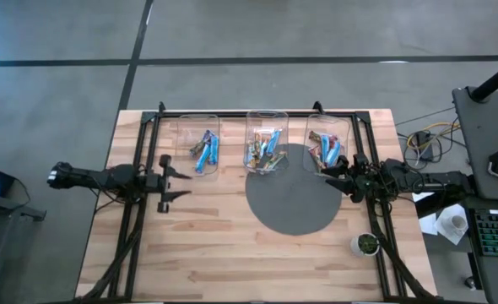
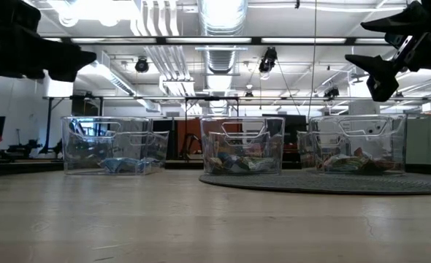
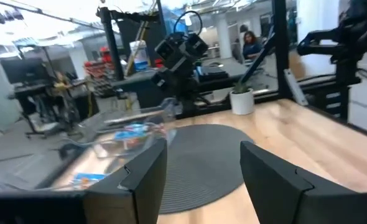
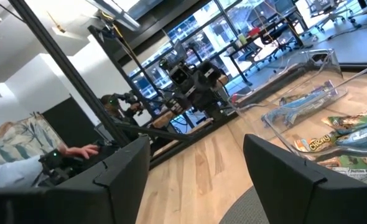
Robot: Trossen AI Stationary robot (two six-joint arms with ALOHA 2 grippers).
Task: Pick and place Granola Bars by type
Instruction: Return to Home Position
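Granola bars lie in three clear bins along the table's far side: blue bars (image 1: 205,150) in the left bin (image 1: 197,127), mixed bars (image 1: 264,153) in the middle bin (image 1: 267,120), blue and brown bars (image 1: 326,152) in the right bin (image 1: 331,127). My left gripper (image 1: 181,184) stands open above the table's left part, pointing level toward the right, with nothing between its fingers. My right gripper (image 1: 329,173) stands open beside the right bin, pointing left, and holds nothing. The right wrist view shows bars (image 4: 333,134) in a bin close by.
A dark round mat (image 1: 293,190) lies right of the table's middle, under the near ends of the middle and right bins. A small potted plant (image 1: 365,244) stands at the near right. Black frame rails (image 1: 131,228) run along both sides. Bare wood (image 1: 215,245) spreads near the front.
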